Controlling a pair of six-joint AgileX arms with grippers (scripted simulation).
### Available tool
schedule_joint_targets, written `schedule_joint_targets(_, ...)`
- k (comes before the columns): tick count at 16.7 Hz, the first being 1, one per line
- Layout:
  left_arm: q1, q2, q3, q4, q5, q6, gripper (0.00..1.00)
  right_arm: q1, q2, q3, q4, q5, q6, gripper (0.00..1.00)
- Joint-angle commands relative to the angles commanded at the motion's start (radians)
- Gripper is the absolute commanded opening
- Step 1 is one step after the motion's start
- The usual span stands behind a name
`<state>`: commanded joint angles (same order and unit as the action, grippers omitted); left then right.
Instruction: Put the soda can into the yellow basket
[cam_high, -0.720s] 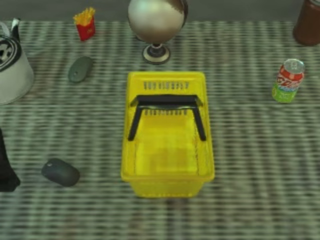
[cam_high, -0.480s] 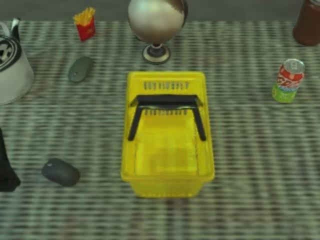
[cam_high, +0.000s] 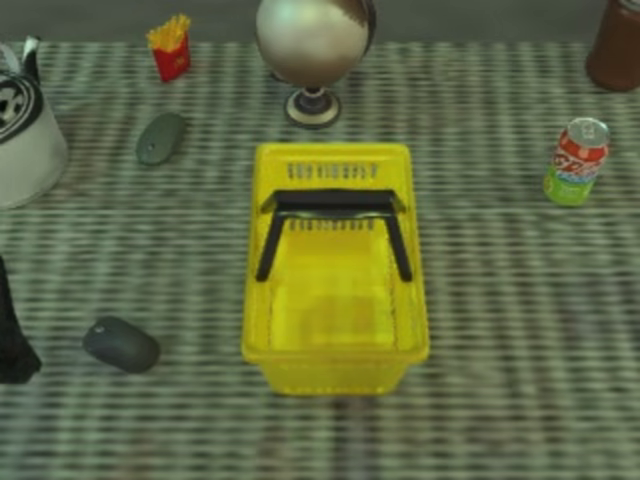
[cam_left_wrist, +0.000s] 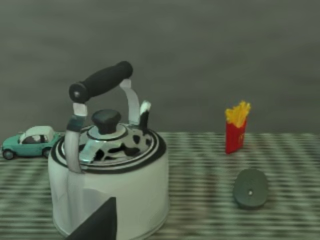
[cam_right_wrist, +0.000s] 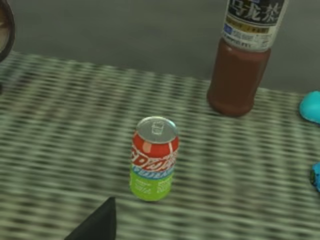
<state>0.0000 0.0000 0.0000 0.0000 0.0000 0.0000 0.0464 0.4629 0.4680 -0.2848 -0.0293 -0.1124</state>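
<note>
The soda can (cam_high: 577, 161) is seen upright at the table's right side, well apart from the yellow basket (cam_high: 336, 352) at the centre. From the right wrist view, the can (cam_right_wrist: 154, 158) stands untouched ahead of the right gripper.

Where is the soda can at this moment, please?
The soda can stands upright near the top view's right edge, right of the yellow basket and just below the brown bottle.
</note>
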Motion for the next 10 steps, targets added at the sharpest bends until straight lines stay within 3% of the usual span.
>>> schedule_joint_targets(10, 0.0, 0.0, 0.0, 0.0, 0.0, 0.0, 1.0, 0.043, 0.99, 1.013, -0.612, 0.001, -0.241, 1.0)
